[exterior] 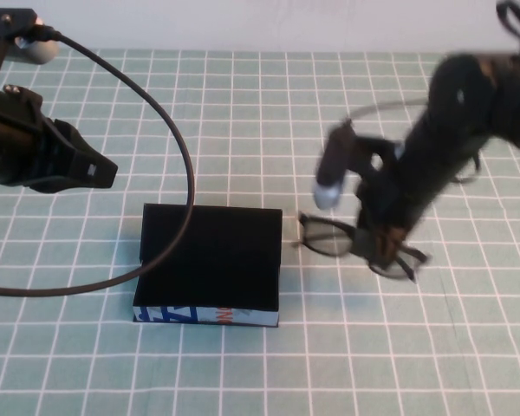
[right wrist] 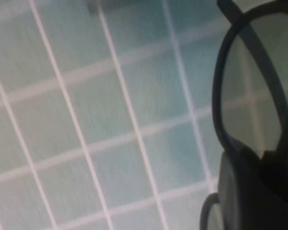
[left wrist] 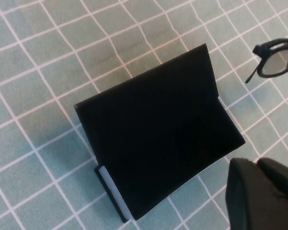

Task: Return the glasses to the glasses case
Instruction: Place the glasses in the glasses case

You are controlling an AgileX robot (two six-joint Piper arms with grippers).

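Right end effector [exterior: 383, 247] grasping glasses [exterior: 334, 237] beside open glasses case [exterior: 212, 260]; left end effector [exterior: 100, 172] parked apart, grip unclear. Risk: off-centre hold, glasses tilting, snagging case rim.

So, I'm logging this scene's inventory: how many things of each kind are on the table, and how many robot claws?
Glasses, held by the right claw: 1
Glasses case, lid open: 1
Claws, left claw beyond the case's left side, right claw: 2
Total: 4

Case left, glasses right
The glasses case [exterior: 210, 264] lies on the table [exterior: 269, 95]; the glasses [exterior: 351, 244] just right of it, in the right hand [exterior: 383, 245]; the left hand [exterior: 91, 171] to the case's far left.
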